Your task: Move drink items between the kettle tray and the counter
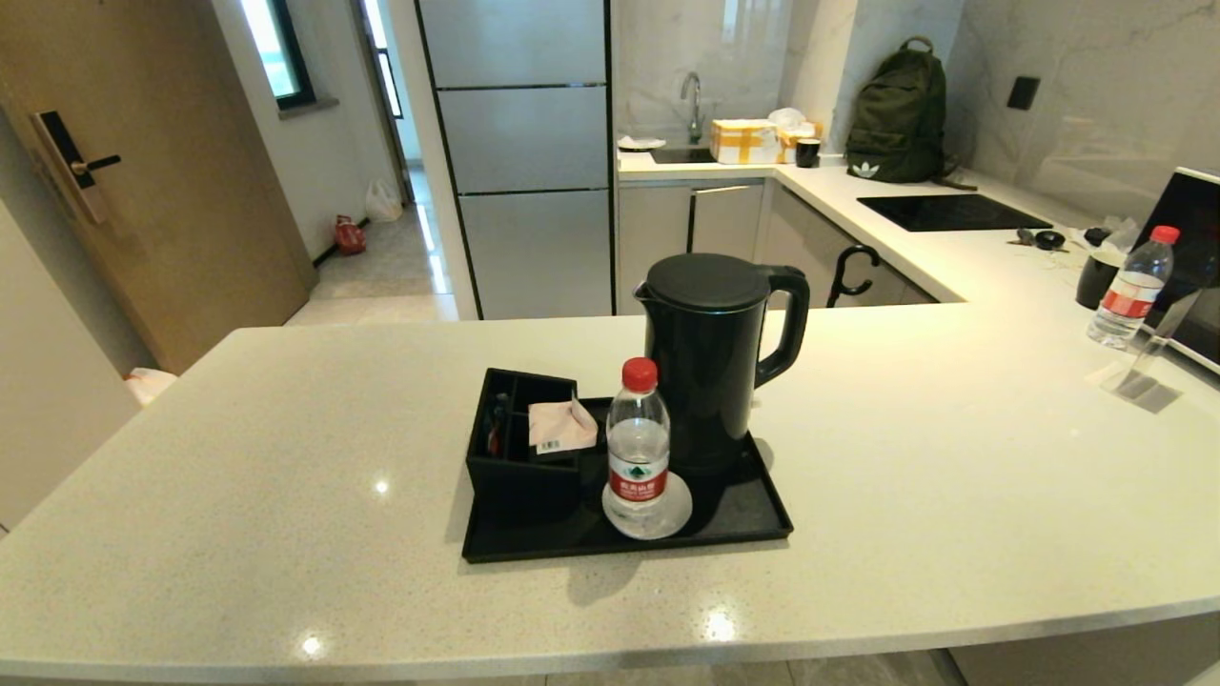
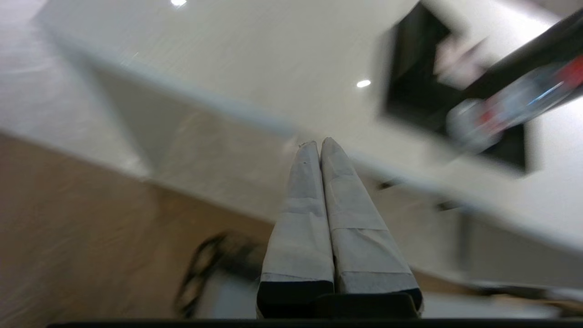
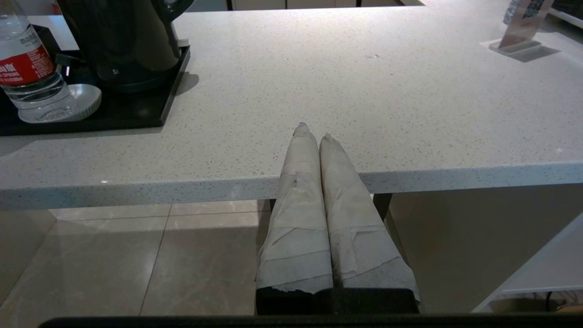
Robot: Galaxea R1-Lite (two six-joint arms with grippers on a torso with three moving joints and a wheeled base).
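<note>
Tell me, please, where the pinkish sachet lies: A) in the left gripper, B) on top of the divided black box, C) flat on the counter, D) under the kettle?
B: the pinkish sachet rests across the divided black box on the kettle tray, beside the water bottle.

One black kettle point(image 1: 710, 357), one pinkish sachet point(image 1: 560, 426), one small divided box point(image 1: 519, 448) and one water bottle point(image 1: 638, 443) on one round coaster point(image 1: 667, 519) share one black tray point(image 1: 734, 514), while a second water bottle point(image 1: 1132, 286) stands well apart on the pale surface point(image 1: 953, 457).
</note>
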